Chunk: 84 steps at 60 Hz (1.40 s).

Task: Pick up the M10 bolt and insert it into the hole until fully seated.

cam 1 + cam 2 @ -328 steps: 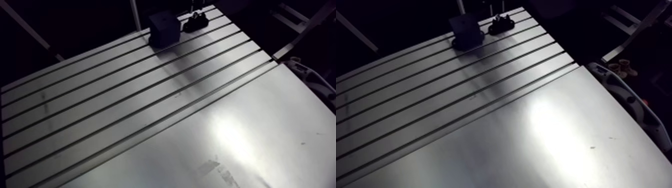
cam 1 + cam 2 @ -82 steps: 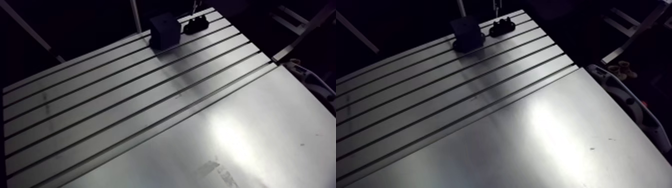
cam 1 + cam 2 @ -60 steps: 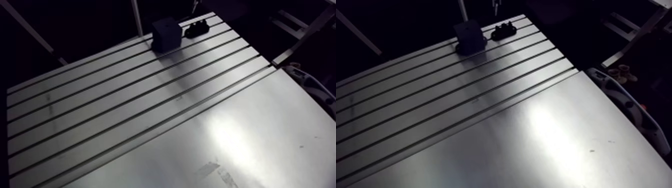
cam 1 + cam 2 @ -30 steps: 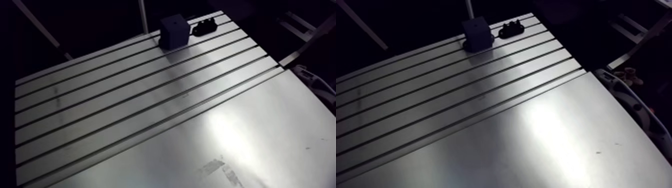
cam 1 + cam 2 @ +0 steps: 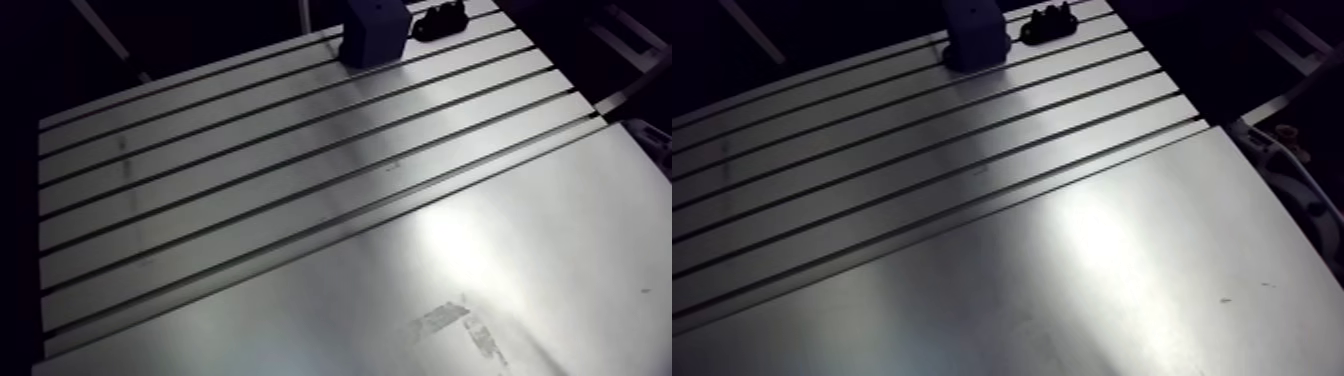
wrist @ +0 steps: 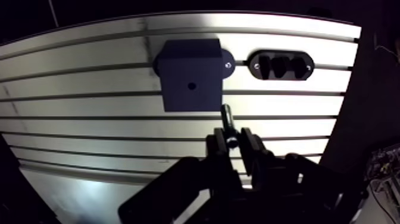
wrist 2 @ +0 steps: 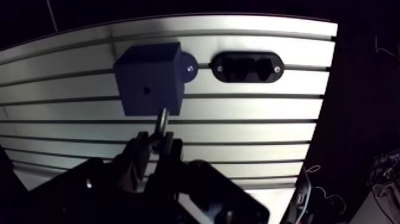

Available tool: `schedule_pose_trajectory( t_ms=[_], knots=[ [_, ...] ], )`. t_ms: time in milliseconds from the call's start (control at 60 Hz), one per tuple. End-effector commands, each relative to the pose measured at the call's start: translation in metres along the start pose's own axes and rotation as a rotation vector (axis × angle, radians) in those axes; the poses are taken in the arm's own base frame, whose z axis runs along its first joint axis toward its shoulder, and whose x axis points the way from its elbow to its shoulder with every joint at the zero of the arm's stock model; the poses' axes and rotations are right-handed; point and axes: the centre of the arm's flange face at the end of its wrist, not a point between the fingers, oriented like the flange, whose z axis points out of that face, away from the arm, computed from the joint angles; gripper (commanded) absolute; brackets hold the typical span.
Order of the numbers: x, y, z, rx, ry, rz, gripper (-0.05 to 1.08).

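Pincer (image 6: 232,140): held over slotted aluminium table (image 6: 89,128), fingers pinching M10 bolt (image 6: 226,116).
Bolt: grey metal, shank projecting beyond the fingertips, tip just short of the block.
Block (image 6: 190,83): dark, matte, cuboid, ahead of the pincer; small round hole (image 6: 191,86) in its top face.
Holder (image 6: 281,65): black, oval, beside the block; contents of its recesses indiscernible.

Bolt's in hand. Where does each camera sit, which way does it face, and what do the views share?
Arm view: on the upper link, looking down across the table toward the block and holder at its far edge; no gripper shows.
Wrist view: on the wrist, looking down past the gripper, shut on the bolt, at the block's hole; only the gripper shows.
Shared: block, holder, slotted table.
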Motion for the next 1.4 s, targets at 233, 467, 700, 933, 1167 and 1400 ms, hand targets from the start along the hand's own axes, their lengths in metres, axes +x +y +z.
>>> schedule_pose_trajectory(
  t_ms=[233,467,700,933,1167,1400],
  knots=[
    [0.015,-0.032,0.015,-0.005,-0.064,-0.034,1.08],
    [0.016,-0.036,0.018,-0.006,-0.071,-0.033,1.08],
    [0.017,-0.037,0.024,-0.003,-0.081,-0.035,1.08],
    [0.021,-0.036,0.031,-0.002,-0.085,-0.036,1.08],
    [0.022,-0.036,0.034,-0.002,-0.090,-0.031,1.08],
    [0.023,-0.037,0.038,0.002,-0.102,-0.033,1.08]
  ],
)
